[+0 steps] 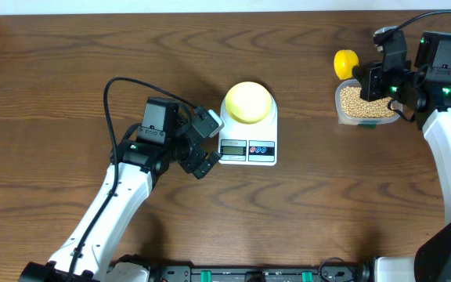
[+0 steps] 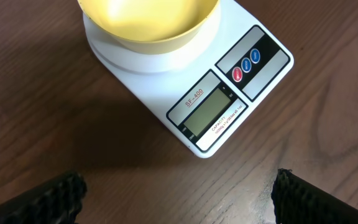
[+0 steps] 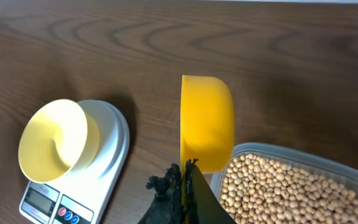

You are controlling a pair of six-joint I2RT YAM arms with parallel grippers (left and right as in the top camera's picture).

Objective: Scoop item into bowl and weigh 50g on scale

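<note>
Since the right tool [image 3: 185, 177] pinches one yellow plastic scoop [image 3: 207, 121] by one clear tub [image 3: 353, 177] of countless tan beans [image 3: 278, 186] at the tabletop's [image 1: 53, 78] far right edge, I'd dip shallow and lift level. One empty pale yellow bowl [image 1: 248, 102] sits on one white scale [image 1: 247, 149] mid-tabletop; the left tool [image 2: 179, 199] hangs spread beside it.

Bowl [image 2: 148, 25] top beyond frame edge

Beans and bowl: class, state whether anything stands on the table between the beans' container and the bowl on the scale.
Nothing visible does: only wood tabletop separates the beans in their clear container from the bowl on the scale.
</note>
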